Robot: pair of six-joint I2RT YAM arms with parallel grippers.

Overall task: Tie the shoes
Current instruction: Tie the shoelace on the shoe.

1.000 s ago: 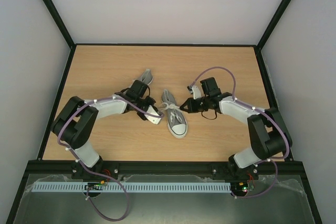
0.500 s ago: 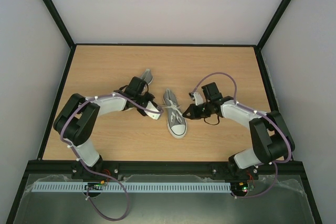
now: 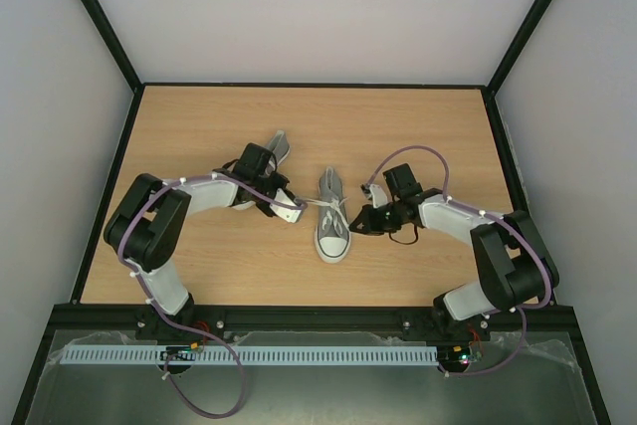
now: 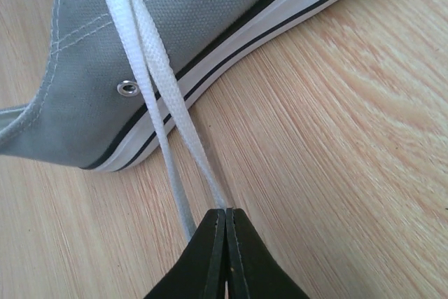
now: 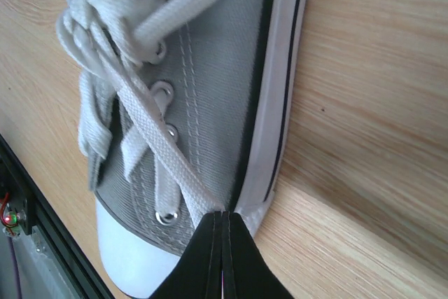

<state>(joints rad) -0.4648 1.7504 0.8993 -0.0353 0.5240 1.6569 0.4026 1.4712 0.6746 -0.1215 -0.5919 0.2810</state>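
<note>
Shoes (image 3: 332, 221) lie on the surface (image 3: 428, 126): one central, its mate (image 3: 276, 146) farther back left. Left and right jaws each pinch the central one's laces (image 4: 147, 68); knot-tightening seems in hand, calling for even outward pulls.

Light wooden table (image 3: 418, 126) enclosed by white walls (image 3: 318, 7).

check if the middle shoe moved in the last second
Yes. The middle shoe has turned: its heel swung right, so it now lies square to the table's near edge rather than slanted.
</note>
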